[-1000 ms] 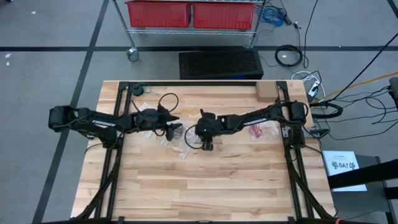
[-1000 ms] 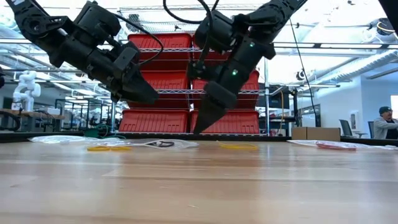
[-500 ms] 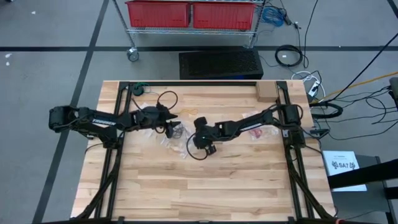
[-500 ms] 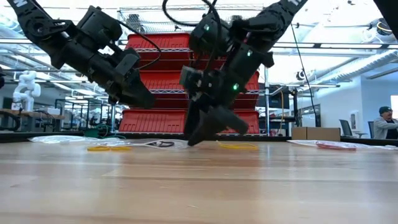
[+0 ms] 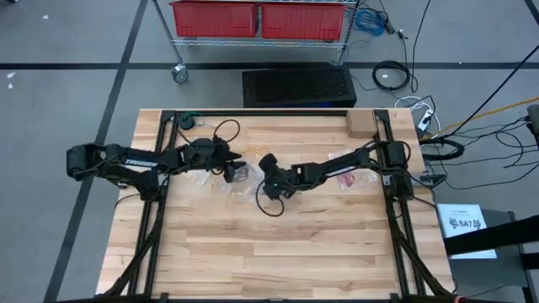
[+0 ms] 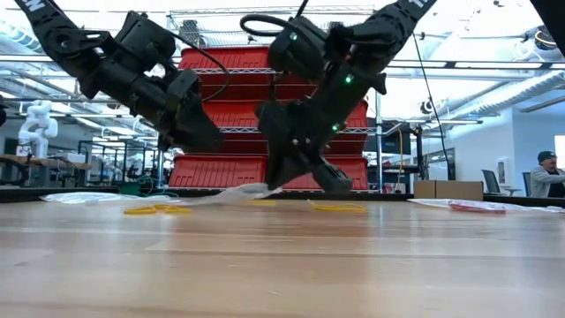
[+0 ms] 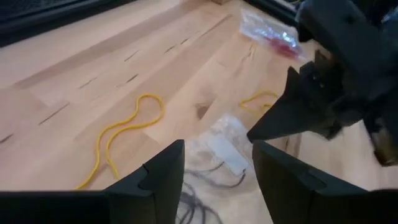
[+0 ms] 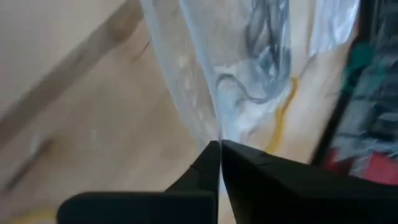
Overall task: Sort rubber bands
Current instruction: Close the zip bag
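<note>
A clear plastic bag (image 8: 249, 56) holding black rubber bands (image 8: 261, 43) lies mid-table. My right gripper (image 8: 219, 148) is shut on it and shows as a dark wedge (image 7: 283, 118) in the left wrist view. My left gripper (image 7: 217, 168) hovers open just left of the bag (image 7: 224, 146), above the table, touching nothing. Loose yellow rubber bands (image 7: 127, 127) (image 7: 261, 98) lie flat on the wood on either side of the bag. Red rubber bands (image 7: 277, 37) sit in a second clear bag farther right. My right gripper pinches the clear bag's edge (image 8: 214, 134) between its two fingertips; one layer or several, I cannot tell. The fingers slant down from the table's right. The pinched end (image 6: 252, 189) is raised a little, and the rest of the bag lies on the table.
A cardboard box (image 5: 360, 124) stands at the table's far right corner. Another clear bag (image 6: 79, 198) lies at the far left. The bag of red bands (image 5: 347, 177) lies under the right arm. The near half of the tabletop (image 5: 269, 252) is bare wood. A person (image 6: 547, 172) sits beyond the table.
My right gripper has rolled about its own axis, sunk slightly and shut on the bag's edge. That edge now stands lifted off the wood while the rest stays down. My left gripper, still open, has swung a little toward the far edge.
</note>
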You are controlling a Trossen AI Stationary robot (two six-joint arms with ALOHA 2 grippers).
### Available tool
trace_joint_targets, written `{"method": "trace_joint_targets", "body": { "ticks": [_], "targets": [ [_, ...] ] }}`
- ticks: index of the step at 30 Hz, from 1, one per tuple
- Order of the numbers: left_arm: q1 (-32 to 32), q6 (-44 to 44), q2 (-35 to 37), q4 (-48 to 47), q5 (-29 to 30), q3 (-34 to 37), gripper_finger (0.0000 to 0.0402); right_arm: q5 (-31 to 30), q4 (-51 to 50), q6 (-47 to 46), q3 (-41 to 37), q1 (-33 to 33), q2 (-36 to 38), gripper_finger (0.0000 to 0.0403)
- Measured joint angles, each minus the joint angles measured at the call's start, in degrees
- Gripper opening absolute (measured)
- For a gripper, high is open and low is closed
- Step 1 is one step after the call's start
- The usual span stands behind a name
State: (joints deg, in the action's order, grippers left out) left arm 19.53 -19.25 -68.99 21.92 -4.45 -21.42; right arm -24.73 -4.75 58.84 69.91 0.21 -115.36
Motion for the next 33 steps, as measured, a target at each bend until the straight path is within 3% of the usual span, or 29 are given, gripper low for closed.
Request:
{"method": "trace_joint_targets", "body": {
  "ticks": [7,14,20,26,29,33],
  "targets": [
    [4.6,0.4,0.0,-0.2,-6.8,-1.9,0.0115,-4.1,1.0,14.4,0.0,0.0,2.7,0.0001],
    [6.9,7.4,0.0,-0.9,-9.5,-2.4,0.0013,-3.7,3.7,13.3,0.0,-0.1,5.4,0.0000],
    [7.6,7.6,0.0,-1.4,-8.1,-2.4,0.0018,-3.7,1.7,-9.3,0.0,-0.4,5.6,0.0014],
    [7.6,6.3,0.0,-2.6,-7.3,-2.4,0.0007,-2.2,-9.4,-38.4,1.2,-0.9,5.6,0.0049],
    [7.6,6.5,0.0,-4.6,-7.3,-2.4,0.0004,7.6,-17.4,-53.2,4.4,-2.1,5.6,0.0060],
    [7.5,6.5,0.0,-7.7,-7.2,-2.4,0.0005,20.5,-18.2,-64.6,6.4,-3.5,5.6,0.0067]
  ]
}}
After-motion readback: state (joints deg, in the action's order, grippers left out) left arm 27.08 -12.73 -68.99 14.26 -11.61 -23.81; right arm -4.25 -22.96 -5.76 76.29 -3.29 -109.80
